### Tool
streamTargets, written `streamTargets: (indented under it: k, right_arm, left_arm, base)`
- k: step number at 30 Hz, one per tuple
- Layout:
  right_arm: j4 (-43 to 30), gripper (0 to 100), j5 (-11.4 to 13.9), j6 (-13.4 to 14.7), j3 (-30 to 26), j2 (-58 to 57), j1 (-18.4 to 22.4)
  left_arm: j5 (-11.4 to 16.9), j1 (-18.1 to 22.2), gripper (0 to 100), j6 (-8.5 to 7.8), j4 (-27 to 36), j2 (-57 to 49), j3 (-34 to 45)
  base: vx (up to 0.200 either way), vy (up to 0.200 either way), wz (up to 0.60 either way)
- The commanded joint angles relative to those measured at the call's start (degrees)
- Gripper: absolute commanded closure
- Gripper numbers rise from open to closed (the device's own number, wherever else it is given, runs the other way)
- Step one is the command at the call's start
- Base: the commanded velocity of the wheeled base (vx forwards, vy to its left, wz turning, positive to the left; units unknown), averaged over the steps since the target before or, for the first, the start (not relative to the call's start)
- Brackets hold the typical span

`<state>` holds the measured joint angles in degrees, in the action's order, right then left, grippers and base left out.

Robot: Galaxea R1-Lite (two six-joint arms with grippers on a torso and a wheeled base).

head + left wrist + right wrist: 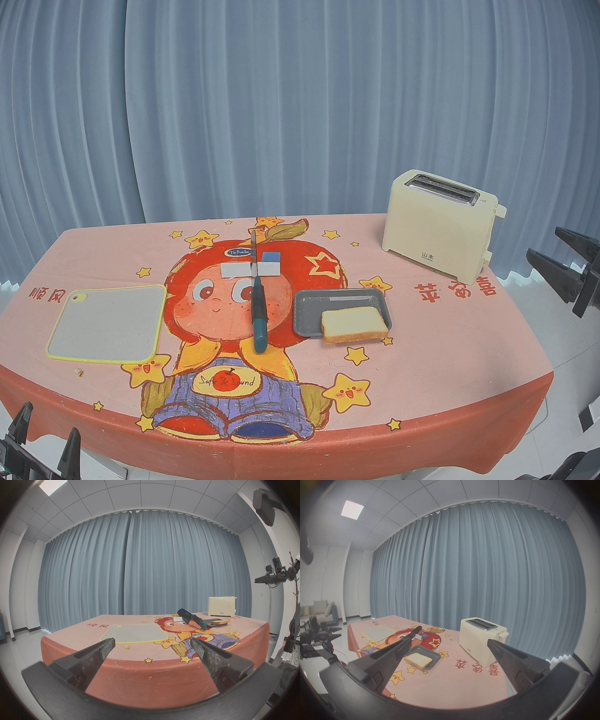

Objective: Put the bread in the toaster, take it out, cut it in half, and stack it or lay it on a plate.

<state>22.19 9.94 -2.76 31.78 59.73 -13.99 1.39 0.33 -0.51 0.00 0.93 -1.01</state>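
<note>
A counter [450, 350] covered with a pink cartoon cloth stands before a blue-grey curtain [300, 94]. One slice of bread [354, 324] lies flat on a shallow grey plate [306, 309] right of centre, sitting in the plate's near right corner and reaching over its near rim. A cream toaster [437, 228] stands upright at the far right corner of the counter, its top slots facing up, well apart from the bread. In the middle of the counter lies a knife [259, 312] with its teal handle pointing toward the robot and its blade end propped on a small white and blue rest [269, 267]. A pale cutting board [106, 324] with a yellow-green edge lies flat on the left side.

The left gripper [152, 644] hangs off the near left edge of the counter, fingers spread and grasping nothing. The right gripper [545, 242] hovers off the right side of the counter, beyond the toaster, also spread wide and released.
</note>
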Motion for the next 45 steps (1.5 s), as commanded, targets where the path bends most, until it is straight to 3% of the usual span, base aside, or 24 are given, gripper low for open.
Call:
streamTargets:
  k: [1,7,13,20,30,35,40,41,44,45]
  right_arm:
    - [0.5,0,-0.1,1.9,1.2,6.4,-1.5]
    - [5.1,0,-0.3,1.7,-0.8,11.5,-3.7]
    - [10.7,0,-2.6,3.1,-2.7,16.8,-8.2]
    - [17.1,0,-4.5,9.1,-2.7,23.6,-10.9]
    - [16.6,0,-5.8,18.0,-1.0,25.0,-15.0]
    - [15.9,0,-5.8,25.4,1.5,27.5,-15.1]
    - [13.2,0,-5.6,30.4,4.2,29.1,-15.2]
    - [11.5,0,-5.6,33.1,5.8,29.8,-15.2]
    - [9.5,0,-5.5,36.1,7.9,30.1,-15.4]
    - [7.3,0,-4.7,39.1,9.7,30.2,-15.3]
  left_arm:
    - [0.0,0.0,0,0.07,0.0,-0.3,1.0]
    - [0.0,0.0,0,-0.02,0.0,-0.3,1.0]
    - [0.0,0.0,0,-0.02,0.0,-0.3,1.0]
    - [0.0,0.0,0,-0.02,0.0,-0.3,1.0]
    - [0.0,0.0,0,-0.02,0.0,-0.3,1.0]
    - [0.0,0.0,0,-0.02,0.0,-0.3,1.0]
    - [0.0,0.0,0,-0.02,0.0,-0.3,1.0]
    - [0.0,0.0,0,-0.02,0.0,-0.3,1.0]
    - [0.0,0.0,0,-0.02,0.0,-0.3,1.0]
    - [0.0,0.0,0,-0.02,0.0,-0.3,1.0]
  base:
    - [0.000,0.000,0.00]
    - [0.000,0.000,0.00]
    - [0.000,0.000,0.00]
    - [0.000,0.000,0.00]
    - [0.000,0.000,0.00]
    - [0.000,0.000,0.00]
    - [0.000,0.000,0.00]
    - [0.000,0.000,0.00]
    - [0.000,0.000,0.00]
    - [0.000,0.000,0.00]
